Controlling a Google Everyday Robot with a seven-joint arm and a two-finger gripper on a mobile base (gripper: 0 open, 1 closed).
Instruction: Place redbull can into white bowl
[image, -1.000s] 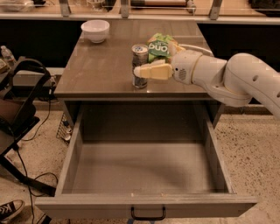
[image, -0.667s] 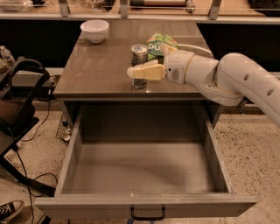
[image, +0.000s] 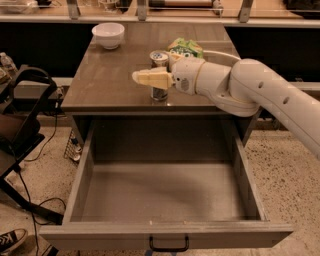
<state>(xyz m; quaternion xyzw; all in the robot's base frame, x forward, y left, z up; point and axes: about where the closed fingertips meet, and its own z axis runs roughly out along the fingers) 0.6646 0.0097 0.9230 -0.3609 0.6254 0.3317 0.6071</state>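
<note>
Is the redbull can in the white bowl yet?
No, the redbull can stands on the table behind the gripper, apart from the white bowl.

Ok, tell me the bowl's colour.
Plain white bowl, camera view; the gripper is at the redbull can.

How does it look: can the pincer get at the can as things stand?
Probably yes. The pincer sits level with the can, crossing in front of its middle, and nothing stands between them. The bag lies behind the can, out of the way.
</note>
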